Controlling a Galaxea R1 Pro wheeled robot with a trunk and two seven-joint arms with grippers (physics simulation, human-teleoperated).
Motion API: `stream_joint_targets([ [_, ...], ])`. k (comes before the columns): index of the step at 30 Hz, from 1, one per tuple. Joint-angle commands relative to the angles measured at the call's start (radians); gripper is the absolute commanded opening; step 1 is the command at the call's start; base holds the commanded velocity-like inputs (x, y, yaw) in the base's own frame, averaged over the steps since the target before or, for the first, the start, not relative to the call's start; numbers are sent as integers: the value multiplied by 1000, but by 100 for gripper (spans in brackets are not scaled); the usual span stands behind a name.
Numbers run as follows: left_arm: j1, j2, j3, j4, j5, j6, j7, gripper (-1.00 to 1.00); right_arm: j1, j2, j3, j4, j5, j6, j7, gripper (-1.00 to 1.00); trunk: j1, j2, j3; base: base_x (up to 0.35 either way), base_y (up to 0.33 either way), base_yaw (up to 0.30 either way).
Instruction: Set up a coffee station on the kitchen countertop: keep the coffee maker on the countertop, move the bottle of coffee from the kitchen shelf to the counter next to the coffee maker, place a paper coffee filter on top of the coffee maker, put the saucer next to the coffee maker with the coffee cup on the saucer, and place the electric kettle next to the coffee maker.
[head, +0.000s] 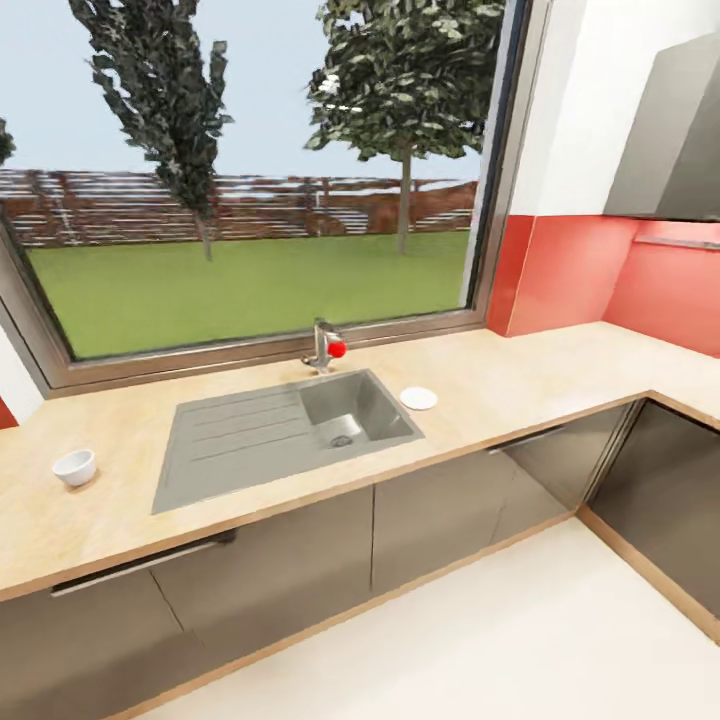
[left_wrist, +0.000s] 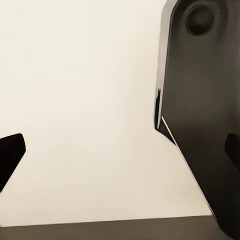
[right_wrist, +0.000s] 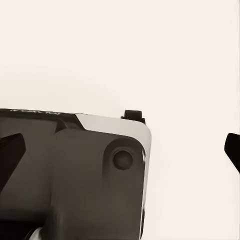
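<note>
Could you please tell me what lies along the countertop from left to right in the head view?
coffee cup → sink with its drainboard → faucet with a red knob → saucer → bare stretch of countertop running to the corner by the red wall.

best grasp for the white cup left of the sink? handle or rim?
Rim, from above. The coffee cup stands upright and open-topped on the countertop, apart from the sink. No handle is discernible in the head view; pinch one wall over the rim.
</note>
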Motion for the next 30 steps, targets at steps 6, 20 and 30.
stream_joint_targets([
  [6, 1, -1, 8, -2, -8, 1, -5, 100, -1, 0, 7, 1, -10, -2, 3, 100, 1, -2, -2, 127, -274, -266],
  [20, -1, -2, 8, -2, -8, 1, -8, 100, -1, 1, 7, 1, -10, -1, 2, 100, 1, -2, -2, 149, -268, -172],
  [30, -1, -2, 8, -2, -8, 1, -8, 100, -1, 1, 7, 1, -10, 0, 2, 100, 1, -2, -2, 202, -231, -4],
])
